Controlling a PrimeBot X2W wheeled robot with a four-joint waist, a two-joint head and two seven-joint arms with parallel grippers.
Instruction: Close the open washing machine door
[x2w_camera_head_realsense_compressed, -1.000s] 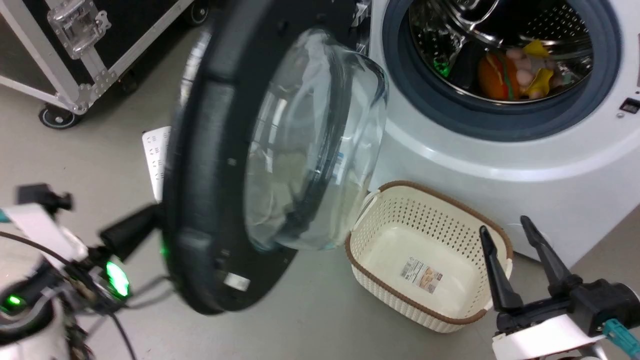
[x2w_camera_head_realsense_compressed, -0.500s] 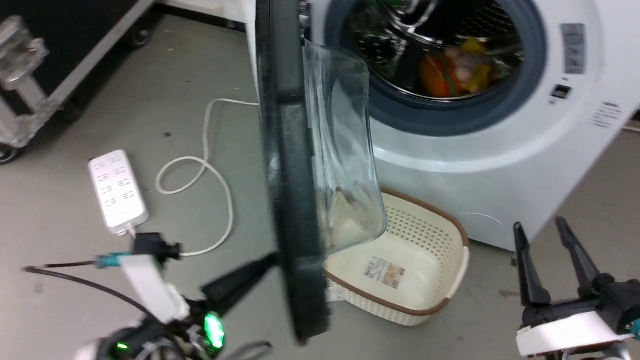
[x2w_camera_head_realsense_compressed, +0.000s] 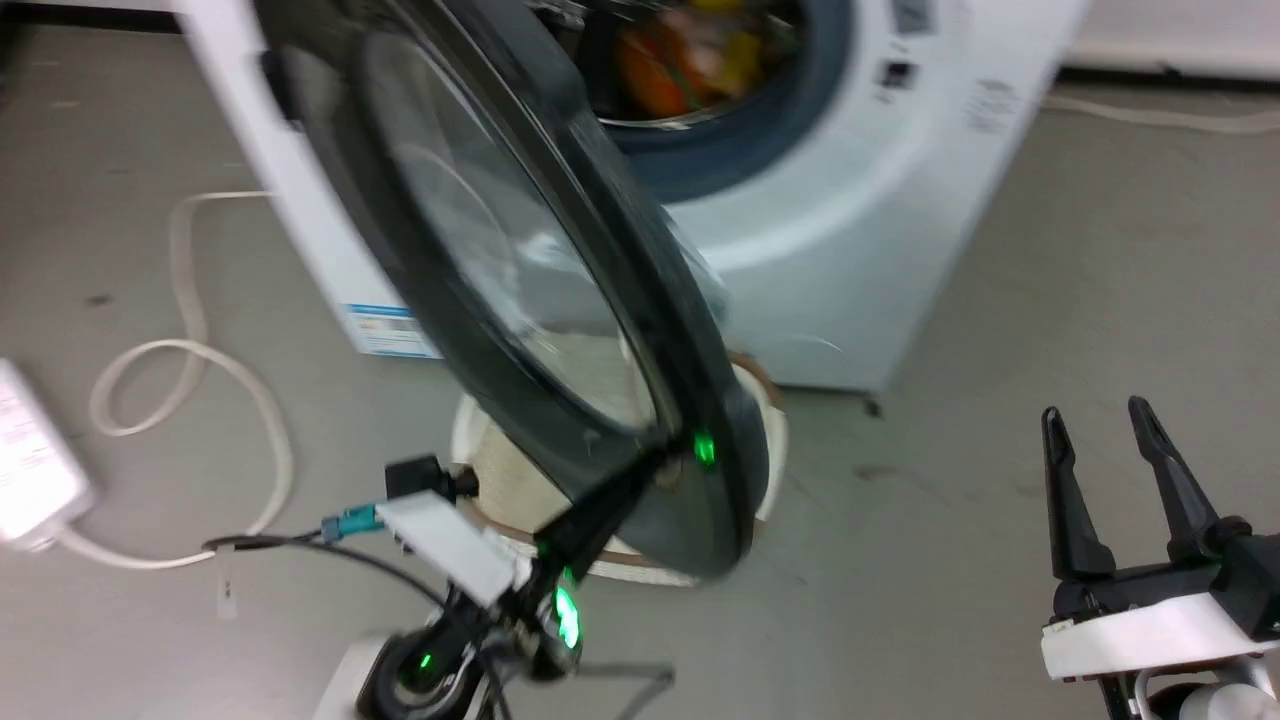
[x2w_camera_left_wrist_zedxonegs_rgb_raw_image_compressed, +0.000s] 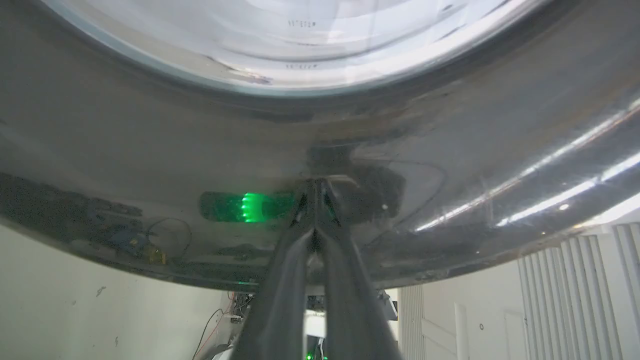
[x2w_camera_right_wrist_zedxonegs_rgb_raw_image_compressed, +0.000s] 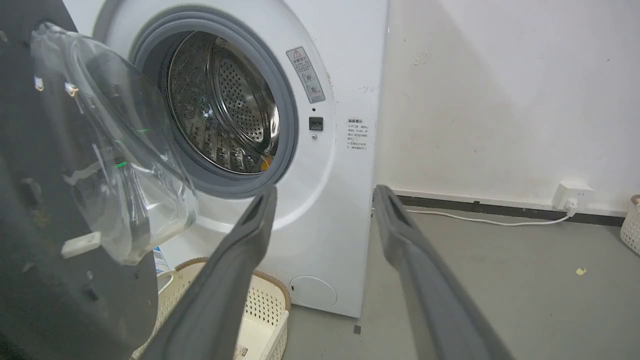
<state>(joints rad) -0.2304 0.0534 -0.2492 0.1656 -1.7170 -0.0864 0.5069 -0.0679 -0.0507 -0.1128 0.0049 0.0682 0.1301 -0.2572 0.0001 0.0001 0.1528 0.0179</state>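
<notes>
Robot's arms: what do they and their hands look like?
The right hand has two long, dark, tapering fingers on a black base and white wrist block. The left hand matches, plus glowing green lights, a teal plug and a black cable.

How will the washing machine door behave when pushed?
Probably stiff: the washing machine door has a thick black rim. Likely slippery: its glossy face mirrors the left gripper touching it. Mounted on the washing machine, it should swing.
</notes>
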